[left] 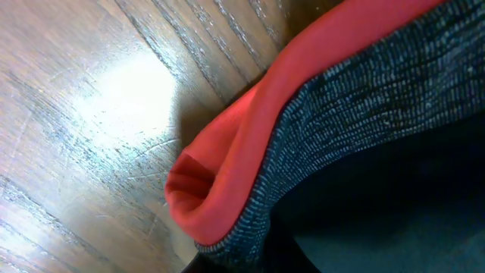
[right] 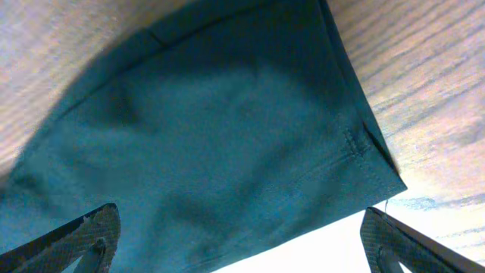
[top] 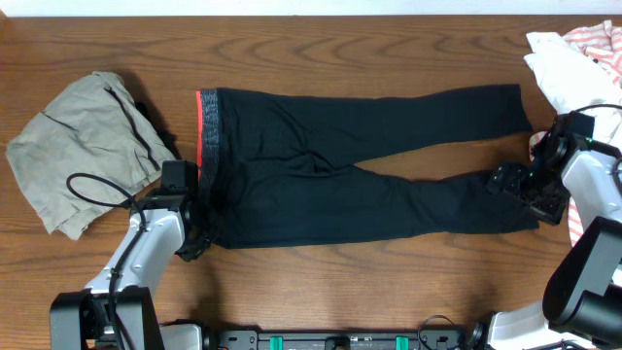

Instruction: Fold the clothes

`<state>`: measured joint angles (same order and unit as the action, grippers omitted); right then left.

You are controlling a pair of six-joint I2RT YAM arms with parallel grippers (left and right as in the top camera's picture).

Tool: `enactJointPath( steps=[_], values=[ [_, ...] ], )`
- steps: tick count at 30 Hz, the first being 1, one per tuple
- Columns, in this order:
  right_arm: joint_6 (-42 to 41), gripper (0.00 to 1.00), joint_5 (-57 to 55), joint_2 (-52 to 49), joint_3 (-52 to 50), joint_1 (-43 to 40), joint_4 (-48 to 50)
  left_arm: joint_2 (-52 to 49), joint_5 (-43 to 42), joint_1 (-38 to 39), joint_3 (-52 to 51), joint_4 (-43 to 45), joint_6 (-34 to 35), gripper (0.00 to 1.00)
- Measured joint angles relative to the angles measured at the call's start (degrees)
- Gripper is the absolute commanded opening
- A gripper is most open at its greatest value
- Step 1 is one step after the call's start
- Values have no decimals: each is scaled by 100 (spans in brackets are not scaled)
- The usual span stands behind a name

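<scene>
The clothes, black leggings (top: 282, 185), lie flat across the table with both legs pointing right. Their grey waistband (top: 209, 146), edged in red, is at the left. My left gripper (top: 194, 231) sits at the near corner of the waistband. In the left wrist view the red edge (left: 242, 144) and grey band (left: 364, 114) bunch into a fold that runs down into the jaws, which are shut on it. My right gripper (top: 517, 187) is at the end of the near leg. Its fingers (right: 95, 231) stand wide open on either side of the cuff (right: 227, 136).
A khaki-grey drawstring garment (top: 83, 136) lies crumpled at the left, close to my left arm. White and red-striped garments (top: 578, 53) are piled at the far right corner, behind my right arm. Bare wood runs along the front edge.
</scene>
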<state>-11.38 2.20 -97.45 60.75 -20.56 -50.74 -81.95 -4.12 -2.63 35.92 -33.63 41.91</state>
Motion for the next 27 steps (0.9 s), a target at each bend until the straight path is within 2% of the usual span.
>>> enactJointPath(
  steps=[11, 27],
  values=[
    [-197, 99, -595, 0, -872, -44, 911, 0, 0, 0, 0, 0, -57, 12],
    [-516, 99, -584, 15, -953, -603, 1145, 0, 0, 0, 0, 28, -122, 12]
  ],
)
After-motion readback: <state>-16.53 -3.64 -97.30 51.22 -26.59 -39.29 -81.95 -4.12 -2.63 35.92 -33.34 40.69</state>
